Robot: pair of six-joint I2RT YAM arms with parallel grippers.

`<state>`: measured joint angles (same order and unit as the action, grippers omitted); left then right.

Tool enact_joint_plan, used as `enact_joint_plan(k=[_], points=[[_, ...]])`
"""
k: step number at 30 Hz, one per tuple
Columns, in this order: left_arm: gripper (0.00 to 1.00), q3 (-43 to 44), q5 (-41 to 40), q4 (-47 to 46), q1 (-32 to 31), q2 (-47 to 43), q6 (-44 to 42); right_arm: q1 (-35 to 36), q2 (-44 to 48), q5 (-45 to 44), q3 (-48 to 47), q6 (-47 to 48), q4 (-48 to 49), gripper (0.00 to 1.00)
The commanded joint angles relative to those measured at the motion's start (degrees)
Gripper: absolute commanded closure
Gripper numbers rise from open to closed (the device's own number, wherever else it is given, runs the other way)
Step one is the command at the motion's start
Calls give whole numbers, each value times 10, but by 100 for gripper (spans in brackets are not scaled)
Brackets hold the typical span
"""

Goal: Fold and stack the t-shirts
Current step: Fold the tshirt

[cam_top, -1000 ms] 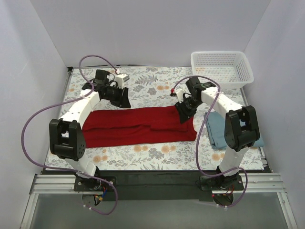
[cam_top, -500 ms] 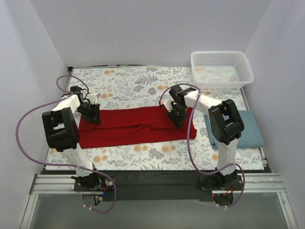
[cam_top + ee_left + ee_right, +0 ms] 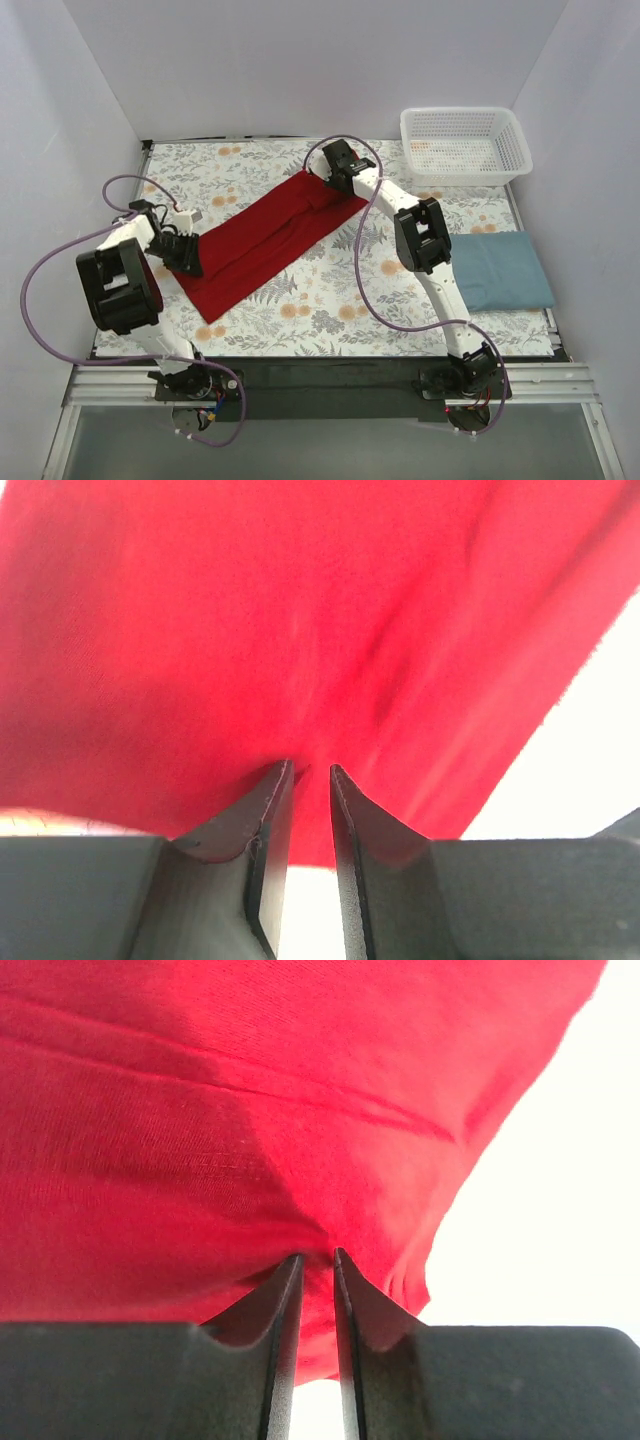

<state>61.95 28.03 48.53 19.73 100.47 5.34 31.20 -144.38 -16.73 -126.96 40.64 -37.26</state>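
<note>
tension matters: both jaws nipped tight on the red t-shirt (image 3: 264, 236); hold it taut, lay it evenly onto the counter (image 3: 312, 300).

No text, label, brand, number or sign can be read in any view.

Top view: even, diffuse white light, sharp focus throughout, and only faint, soft shadows on the desk (image 3: 330, 300). Wrist views: the red t-shirt (image 3: 250, 630) fills both frames, blurred at the left wrist, its weave crisper at the right; the background is overexposed to pure white.
</note>
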Motion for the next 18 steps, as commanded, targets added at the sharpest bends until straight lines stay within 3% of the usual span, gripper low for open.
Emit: enact_joint_plan(k=[1, 3, 7, 11, 14, 18], points=[[79, -17, 44, 18, -8, -111, -86, -5, -55, -102, -33, 104, 203, 74], [79, -6, 46, 15, -17, -128, -92, -4, -36, -109, -7, 110, 282, 69], [78, 9, 27, 10, -49, -132, -122, -1, 67, -82, 66, 83, 334, 61], [78, -8, -51, -31, -103, -111, -134, 3, 148, -60, 126, 52, 334, 36], [79, -21, -88, -66, -123, -98, -147, 6, 199, -53, 173, 39, 328, 26], [79, -38, -152, -87, -159, -76, -161, 5, 236, -47, 191, 16, 285, 22]])
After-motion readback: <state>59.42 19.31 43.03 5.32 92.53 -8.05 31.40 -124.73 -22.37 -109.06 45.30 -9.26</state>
